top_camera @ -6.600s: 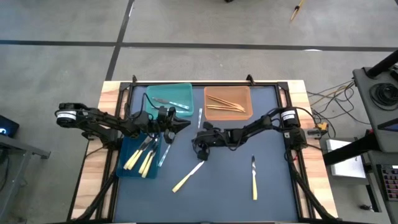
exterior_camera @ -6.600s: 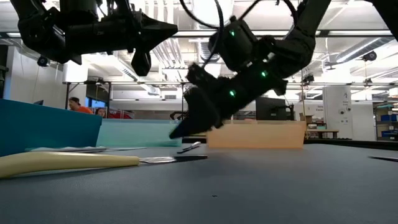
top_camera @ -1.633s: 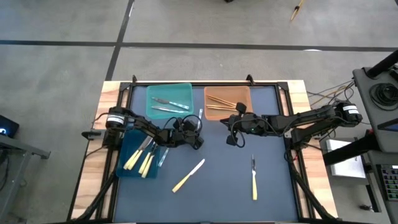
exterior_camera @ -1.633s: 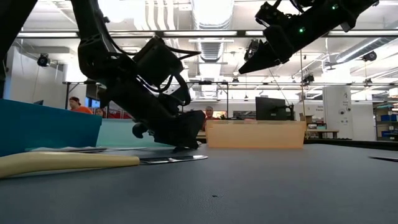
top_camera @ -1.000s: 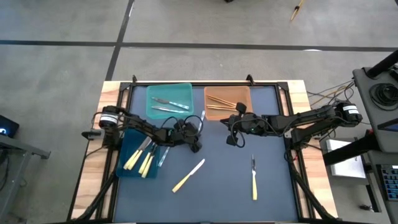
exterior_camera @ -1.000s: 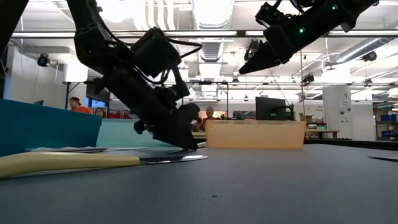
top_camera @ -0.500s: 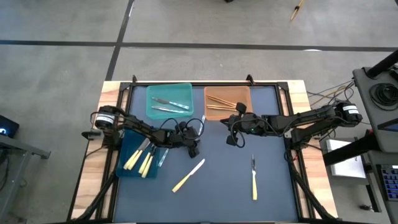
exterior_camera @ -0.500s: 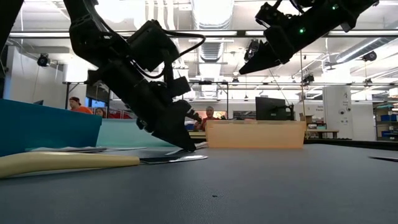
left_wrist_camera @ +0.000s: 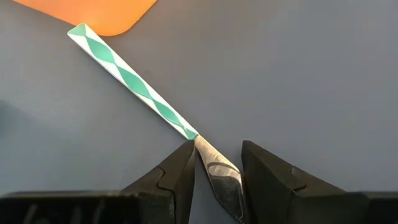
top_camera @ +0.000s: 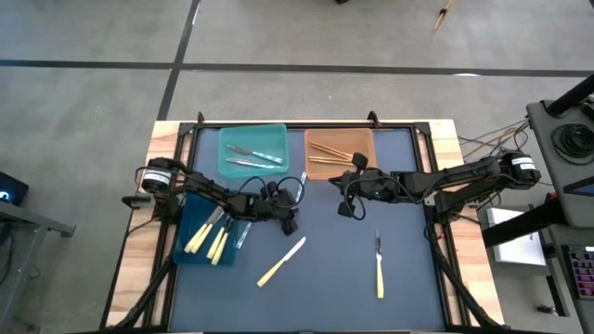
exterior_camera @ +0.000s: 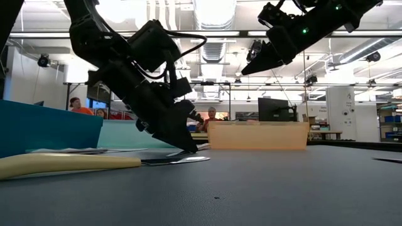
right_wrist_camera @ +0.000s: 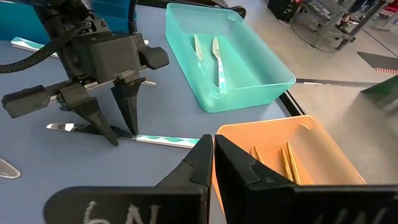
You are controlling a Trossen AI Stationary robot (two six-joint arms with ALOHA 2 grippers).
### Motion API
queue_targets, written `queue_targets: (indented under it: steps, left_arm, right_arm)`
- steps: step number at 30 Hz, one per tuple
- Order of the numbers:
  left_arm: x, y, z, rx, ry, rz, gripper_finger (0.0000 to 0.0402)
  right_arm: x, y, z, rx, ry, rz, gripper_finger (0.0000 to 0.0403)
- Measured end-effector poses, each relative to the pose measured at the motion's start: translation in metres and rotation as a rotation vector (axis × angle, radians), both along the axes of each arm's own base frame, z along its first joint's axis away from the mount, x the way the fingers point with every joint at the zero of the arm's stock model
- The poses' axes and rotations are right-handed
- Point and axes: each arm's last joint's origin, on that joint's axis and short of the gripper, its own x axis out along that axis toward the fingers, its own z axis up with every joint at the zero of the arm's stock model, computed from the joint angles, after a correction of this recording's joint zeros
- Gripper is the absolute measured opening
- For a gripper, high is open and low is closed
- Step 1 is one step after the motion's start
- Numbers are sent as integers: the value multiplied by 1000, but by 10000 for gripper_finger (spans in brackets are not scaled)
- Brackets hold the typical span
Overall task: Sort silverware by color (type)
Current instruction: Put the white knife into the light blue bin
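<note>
Jaws of the left gripper [top_camera: 289, 223] stand apart and straddle the blade of a knife [top_camera: 299, 183] lying flat on the mat [top_camera: 399, 232], near the middle and just in front of the teal bin [top_camera: 252, 148]; the right gripper [top_camera: 343, 210] hangs above the mat to the right with its jaws together and empty. From the high view, two pale yellow pieces [top_camera: 281, 261] lie loose nearer the front, and the blue bin [top_camera: 190, 227] at left and the orange bin [top_camera: 340, 153] hold sorted pieces. From the low view, the left gripper's fingertips [exterior_camera: 187, 148] reach down to the mat beside the flat knife [exterior_camera: 174, 160]. From the left wrist view, the knife's silvery blade [left_wrist_camera: 219, 174] lies between the two fingers [left_wrist_camera: 180, 171], which have not closed on it, and its green-and-white handle [left_wrist_camera: 130, 81] points toward the orange bin. From the right wrist view, the same straddle shows. The knife looks light, stiff and thin with a slick blade, so it is likely to slip or pivot; a hold close to the handle junction should be steadier. Compared with 1.6 seconds ago, the left gripper has shifted slightly nearer along the knife, while the right gripper has not moved.
</note>
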Motion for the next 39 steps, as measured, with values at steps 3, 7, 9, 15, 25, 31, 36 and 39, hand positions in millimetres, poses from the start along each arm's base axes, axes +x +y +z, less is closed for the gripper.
queue_targets:
  steps: [3,7,9,15,25,31,36,39]
  left_arm:
    - [0,0,0,6,-4,20,115]
    - [0,1,1,10,-5,25,125]
    - [0,2,1,12,-5,28,138]
    - [0,2,4,18,-19,34,186]
    - [0,2,12,44,-46,61,214]
    - [0,3,21,93,-75,84,214]
    - [7,4,23,123,-141,77,214]
    - [8,5,14,132,-134,95,214]
  right_arm:
    - [0,0,0,0,-3,0,9]
    - [2,-4,5,-28,-43,1,9]
    - [4,-10,11,-34,-67,-20,9]
    - [6,-18,26,3,-74,-65,9]
    - [5,-24,39,113,-3,-34,9]
    - [4,-34,33,119,13,-78,9]
    - [2,-33,27,132,29,-85,9]
    - [1,-33,25,136,31,-88,9]
